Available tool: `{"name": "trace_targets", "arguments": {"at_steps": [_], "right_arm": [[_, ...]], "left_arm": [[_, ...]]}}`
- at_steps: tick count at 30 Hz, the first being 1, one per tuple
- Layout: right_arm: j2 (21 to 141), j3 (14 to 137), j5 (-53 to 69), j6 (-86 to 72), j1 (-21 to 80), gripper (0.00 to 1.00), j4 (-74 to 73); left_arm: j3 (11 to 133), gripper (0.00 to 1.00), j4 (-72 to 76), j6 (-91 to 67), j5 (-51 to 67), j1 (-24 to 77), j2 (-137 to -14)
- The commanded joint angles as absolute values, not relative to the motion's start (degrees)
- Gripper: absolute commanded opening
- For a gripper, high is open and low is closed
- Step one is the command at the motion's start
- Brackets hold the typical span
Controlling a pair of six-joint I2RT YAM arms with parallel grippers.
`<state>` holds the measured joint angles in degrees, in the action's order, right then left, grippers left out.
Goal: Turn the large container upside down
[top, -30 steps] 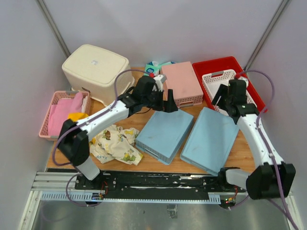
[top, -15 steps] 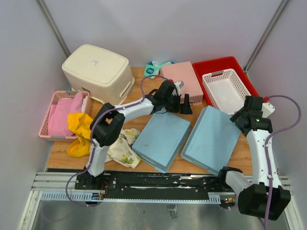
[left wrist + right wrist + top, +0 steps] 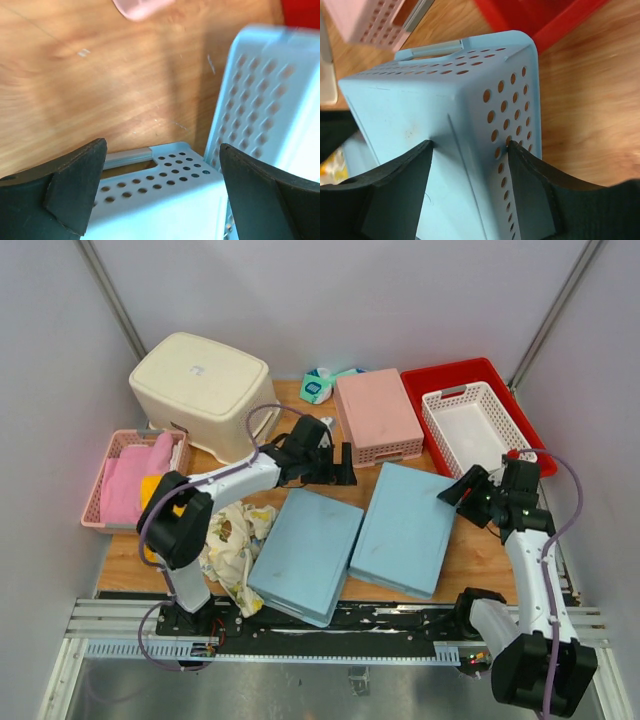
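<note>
The large container point(image 3: 200, 385), a cream-beige tub, stands at the back left with its closed base facing up. My left gripper point(image 3: 340, 468) is open and empty in front of and to the right of it, apart from it, above the far corner of the left blue basket point(image 3: 305, 550). In the left wrist view that gripper point(image 3: 162, 187) hangs over this perforated corner point(image 3: 165, 200). My right gripper point(image 3: 458, 492) is open, its jaws astride the right edge of the other upturned blue basket point(image 3: 405, 525), also in the right wrist view point(image 3: 420, 110). The tub is out of both wrist views.
An upturned pink basket point(image 3: 375, 415) lies at the back centre, with a teal item point(image 3: 318, 385) behind it. A red tray point(image 3: 455, 377) holds a white basket point(image 3: 475, 430) at the back right. A pink basket point(image 3: 95, 490) with cloth sits left, with a patterned cloth point(image 3: 230, 535) near it.
My left gripper drew back left from the pink basket. My right gripper came down onto the right blue basket's edge. Both blue baskets slid left, the left one also toward the front.
</note>
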<state>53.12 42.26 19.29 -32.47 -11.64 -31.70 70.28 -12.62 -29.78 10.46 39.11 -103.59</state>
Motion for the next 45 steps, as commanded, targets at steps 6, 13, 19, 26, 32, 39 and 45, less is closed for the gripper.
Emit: {"name": "trace_targets", "arguments": {"at_steps": [6, 13, 19, 26, 32, 39, 45], "right_arm": [[49.9, 35.2, 26.6, -34.9, 0.7, 0.62, -31.7], [52.8, 34.2, 28.6, -35.8, 5.4, 0.63, -30.2], [51.1, 35.8, 25.3, -33.9, 5.6, 0.66, -35.7], [39.1, 34.0, 17.2, -32.0, 5.6, 0.70, -43.6], [37.2, 26.0, 28.4, -34.1, 7.5, 0.70, -36.7], [46.8, 24.6, 25.7, -46.3, 22.2, 0.69, -17.5], [64.7, 32.4, 22.6, -50.4, 32.1, 0.70, -4.3]], "left_arm": [[76.6, 0.99, -25.7, -25.6, 6.5, 36.5, -88.3], [71.1, 0.99, -32.9, -25.3, 9.7, 38.2, -76.3], [63.4, 0.99, -37.3, -29.4, 9.1, 44.9, -69.4], [61.0, 0.99, -37.1, -35.8, 8.0, 46.2, -65.8], [62.3, 0.99, -36.8, -38.5, 8.0, 46.2, -65.8], [70.5, 0.99, -38.1, -41.3, 4.7, 44.2, -69.9], [77.4, 0.99, -37.4, -40.2, 1.1, 42.5, -73.4]]}}
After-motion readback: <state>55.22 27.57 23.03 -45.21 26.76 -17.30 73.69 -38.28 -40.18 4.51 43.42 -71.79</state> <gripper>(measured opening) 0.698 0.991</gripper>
